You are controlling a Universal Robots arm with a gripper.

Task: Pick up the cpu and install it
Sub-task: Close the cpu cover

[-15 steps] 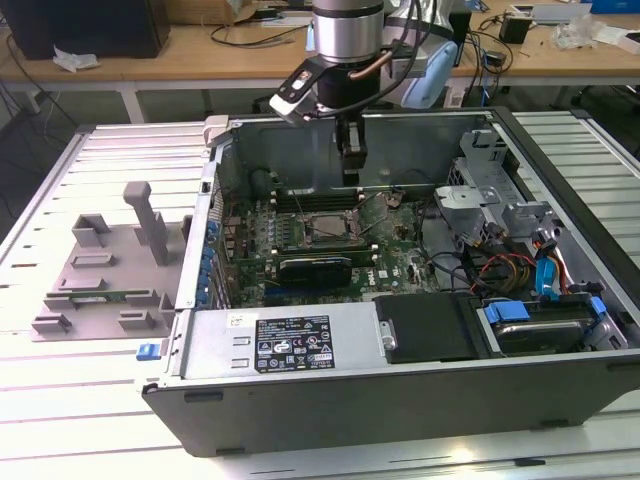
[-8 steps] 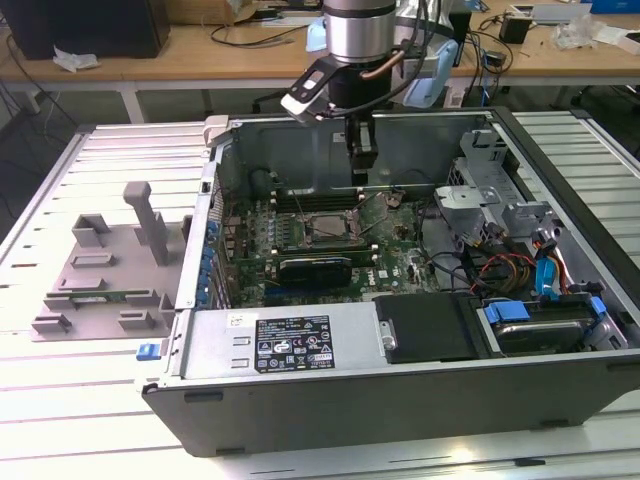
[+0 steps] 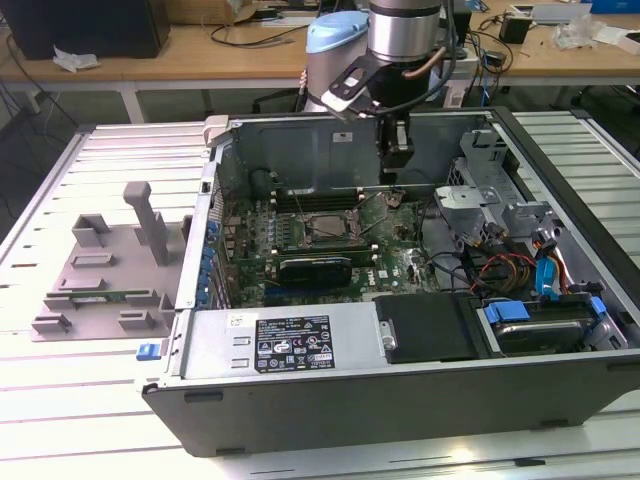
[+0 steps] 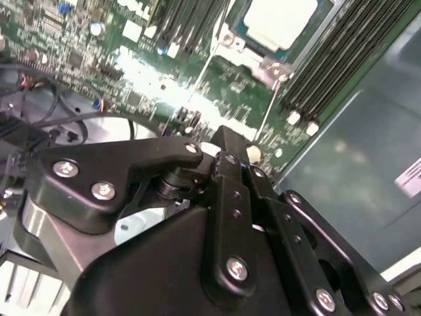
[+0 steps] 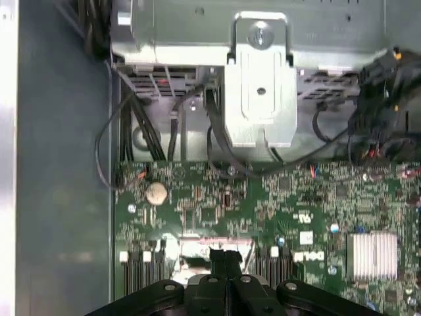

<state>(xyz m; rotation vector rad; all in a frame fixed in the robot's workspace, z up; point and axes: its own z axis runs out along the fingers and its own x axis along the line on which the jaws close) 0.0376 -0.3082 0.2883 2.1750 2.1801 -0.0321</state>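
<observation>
The cpu [image 3: 325, 228], a pale square chip, lies flat in the socket in the middle of the motherboard inside the open computer case [image 3: 560, 180]; in the second wrist view the cpu [image 4: 279, 20] shows bright inside its metal frame. My gripper [image 3: 392, 180] hangs inside the case, above the board and toward the exterior view's right of the socket, apart from the chip. Its black fingers [image 4: 227, 148] are pressed together, shut, with nothing seen between them. In the first wrist view the gripper [image 5: 227, 260] hovers over the green board near the memory slots.
A long black expansion card [image 3: 315, 268] lies just in front of the socket. Memory slots [image 4: 342, 59] flank the socket. A metal drive cage and bundled cables [image 3: 500, 250] crowd the exterior view's right. The power supply [image 3: 290, 340] lines the front. A grey fixture [image 3: 110, 270] stands outside, left.
</observation>
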